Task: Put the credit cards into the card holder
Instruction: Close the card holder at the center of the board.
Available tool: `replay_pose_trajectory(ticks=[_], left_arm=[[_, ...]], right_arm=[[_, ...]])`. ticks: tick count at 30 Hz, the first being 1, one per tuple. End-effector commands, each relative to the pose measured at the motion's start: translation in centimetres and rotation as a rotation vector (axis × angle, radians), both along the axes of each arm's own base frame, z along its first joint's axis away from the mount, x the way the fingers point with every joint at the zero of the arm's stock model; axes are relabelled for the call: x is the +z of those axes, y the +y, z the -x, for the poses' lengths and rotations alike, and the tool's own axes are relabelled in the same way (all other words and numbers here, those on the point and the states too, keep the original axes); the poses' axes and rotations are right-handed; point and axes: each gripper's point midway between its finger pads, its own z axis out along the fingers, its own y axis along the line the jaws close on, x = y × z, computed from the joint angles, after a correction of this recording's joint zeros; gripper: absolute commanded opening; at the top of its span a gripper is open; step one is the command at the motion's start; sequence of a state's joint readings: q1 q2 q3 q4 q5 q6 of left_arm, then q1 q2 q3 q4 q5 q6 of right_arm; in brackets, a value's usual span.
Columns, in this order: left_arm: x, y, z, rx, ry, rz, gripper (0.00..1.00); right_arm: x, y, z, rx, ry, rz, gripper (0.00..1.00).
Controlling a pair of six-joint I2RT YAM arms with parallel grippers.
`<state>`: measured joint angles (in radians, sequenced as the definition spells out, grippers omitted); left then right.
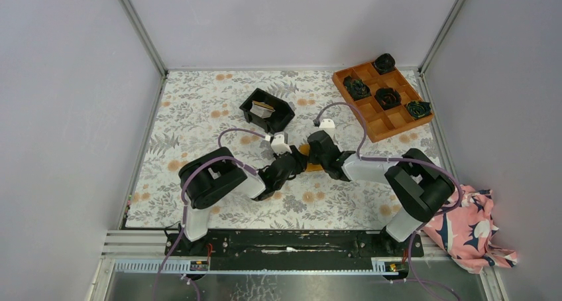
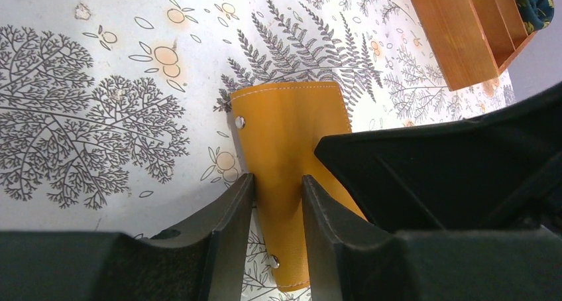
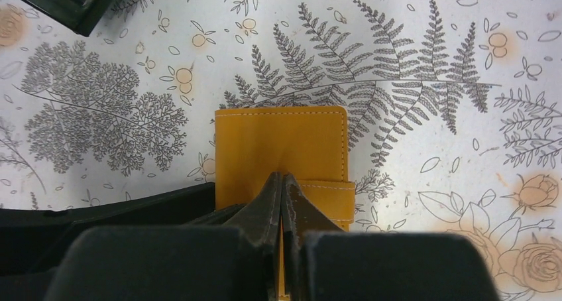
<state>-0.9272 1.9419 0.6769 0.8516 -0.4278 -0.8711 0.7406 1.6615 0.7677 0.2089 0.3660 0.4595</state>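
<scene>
The orange-tan card holder [image 3: 278, 142] lies closed on the patterned tabletop at the centre, its strap to the right; it also shows in the top view [image 1: 313, 169] and the left wrist view [image 2: 288, 122]. My right gripper [image 3: 283, 176] is shut on a thin edge of the holder. My left gripper [image 2: 278, 178] is partly shut, its fingers on either side of the holder's near part, beside the right gripper [image 1: 321, 152]. The credit cards [image 1: 264, 110] stand as pale faces inside the black bin [image 1: 250, 102] behind the grippers.
The large orange compartment tray [image 1: 381, 102] with dark rosettes stands at the back right, and its corner shows in the left wrist view [image 2: 457, 36]. A pink patterned cloth [image 1: 467, 228] lies off the table's right front. The bin's corner [image 3: 66, 2] shows in the right wrist view.
</scene>
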Motion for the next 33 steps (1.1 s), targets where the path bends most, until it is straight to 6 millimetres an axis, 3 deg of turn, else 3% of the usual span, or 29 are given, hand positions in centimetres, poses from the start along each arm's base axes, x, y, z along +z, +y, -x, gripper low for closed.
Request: replay_pose_trajectory(ticks=[1,14,24,29,33], left_arm=[[-0.5,-2.1,1.7,-0.082,0.025,-0.005,0.39],[-0.4,-2.1,1.7,-0.079,0.028,-0.025,0.39],[-0.4,-2.3,1.9,-0.083,0.026,-0.049,0.39],[1.0,-2.2,1.8,-0.080,-0.003,-0.058,0.41],[3.4,-1.8,1.4,-0.075,-0.051,-0.064,0.44]], right_arm=[[-7.4,-3.1,8.4,0.004,0.289,0.075,0.00],[-9.3,-4.8,9.6,-0.114,0.268,-0.058,0.00],[-10.5,-8.4,10.5,-0.264,0.253,-0.180,0.00],[-10.3,-8.8,9.9,-0.297,0.253,-0.247,0.00],[-10.3,-8.7,9.7,-0.306,0.262,-0.290,0.00]])
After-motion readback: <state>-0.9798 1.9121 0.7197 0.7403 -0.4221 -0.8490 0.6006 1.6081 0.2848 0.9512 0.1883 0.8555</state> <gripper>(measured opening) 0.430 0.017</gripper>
